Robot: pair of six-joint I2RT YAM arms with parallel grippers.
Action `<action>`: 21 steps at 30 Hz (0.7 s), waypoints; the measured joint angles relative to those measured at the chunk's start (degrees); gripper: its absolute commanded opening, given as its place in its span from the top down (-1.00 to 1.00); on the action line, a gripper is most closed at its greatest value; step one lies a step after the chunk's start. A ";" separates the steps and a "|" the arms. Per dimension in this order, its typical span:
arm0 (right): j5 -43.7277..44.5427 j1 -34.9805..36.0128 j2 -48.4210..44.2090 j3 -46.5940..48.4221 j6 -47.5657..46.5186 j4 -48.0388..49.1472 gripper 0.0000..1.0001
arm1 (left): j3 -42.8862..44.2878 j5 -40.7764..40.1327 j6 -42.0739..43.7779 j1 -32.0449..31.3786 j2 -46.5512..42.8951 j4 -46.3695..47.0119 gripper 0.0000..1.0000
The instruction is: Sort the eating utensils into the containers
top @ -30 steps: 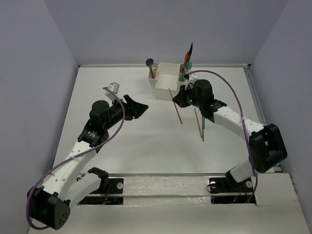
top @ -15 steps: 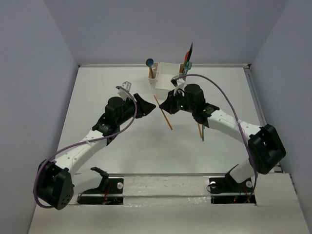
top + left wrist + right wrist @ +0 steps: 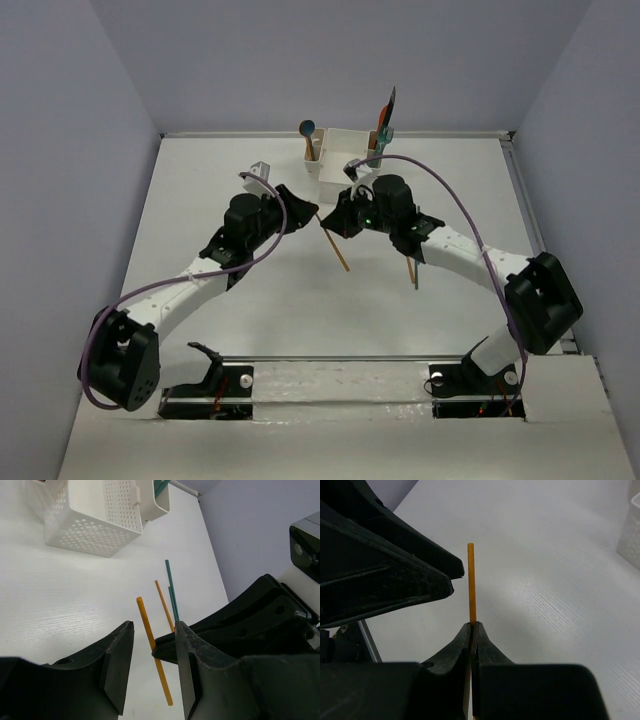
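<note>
Chopstick [image 3: 471,582], orange, sits clamped in right gripper [image 3: 471,626], left gripper [image 3: 154,629] spread just beside it, caddy [image 3: 90,527] behind

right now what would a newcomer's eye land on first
The right hand, shut on an orange chopstick, holds it in the air just in front of the white caddy. The open left hand sits close beside it. A second orange chopstick and a teal chopstick lie on the table nearby.
</note>
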 measured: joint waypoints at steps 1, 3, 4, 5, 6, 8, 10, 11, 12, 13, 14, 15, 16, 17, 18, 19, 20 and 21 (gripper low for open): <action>-0.17 0.02 0.13 0.00 0.02 0.17 1.00 | 0.02 -0.13 0.04 0.00 0.22 0.28 0.24; -0.39 0.11 0.24 0.00 0.07 0.35 1.00 | 0.04 -0.48 0.04 -0.09 0.66 0.87 0.24; -0.44 0.13 0.24 0.00 0.13 0.50 1.00 | 0.09 -0.57 0.07 -0.11 0.90 1.07 0.24; -0.52 0.15 0.24 0.00 0.17 0.63 1.00 | 0.15 -0.70 0.09 -0.22 1.16 1.18 0.24; -0.63 0.15 0.24 0.00 0.20 0.68 1.00 | 0.24 -0.74 0.09 -0.35 1.40 1.18 0.24; -0.81 0.33 0.24 0.00 0.28 0.81 1.00 | 0.48 -1.14 0.15 -0.83 2.12 1.31 0.25; -1.11 0.50 0.24 0.00 0.42 1.03 1.00 | 0.55 -1.55 0.28 -1.31 2.58 1.33 0.29; -1.20 0.63 0.24 0.00 0.44 1.14 1.00 | 0.57 -1.66 0.31 -1.51 2.75 1.36 0.33; -1.33 0.70 0.24 0.00 0.50 1.22 1.00 | 0.74 -1.92 0.44 -1.79 3.10 1.38 0.38; -1.49 0.74 0.24 0.00 0.59 1.36 1.00 | 0.92 -2.03 0.46 -1.99 3.37 1.40 0.46; -1.66 0.74 0.24 0.00 0.61 1.51 1.00 | 1.16 -2.21 0.50 -2.10 3.65 1.42 0.66; -1.70 0.74 0.24 0.00 0.68 1.73 1.00 | 1.44 -2.43 0.57 -2.25 3.89 1.46 0.77; -1.70 0.74 0.24 0.00 0.85 1.86 1.00 | 1.60 -2.69 0.76 -2.27 4.04 1.57 0.95; -1.70 0.74 0.24 0.00 0.96 1.97 1.00 | 1.66 -2.80 0.61 -2.38 4.07 1.57 1.00; -1.70 0.74 0.24 0.00 1.03 2.08 1.00 | 1.66 -3.30 0.98 -2.43 4.07 1.53 1.00; -1.66 0.74 0.24 0.00 1.05 2.19 1.00 | 1.66 -3.34 0.85 -2.47 4.07 1.55 1.00; -1.66 0.74 0.24 0.00 1.09 2.23 1.00 | 1.70 -3.67 0.96 -2.60 4.07 1.51 1.00; -1.62 0.74 0.24 0.00 1.14 2.25 1.00 | 1.75 -4.07 1.01 -2.67 4.07 1.49 1.00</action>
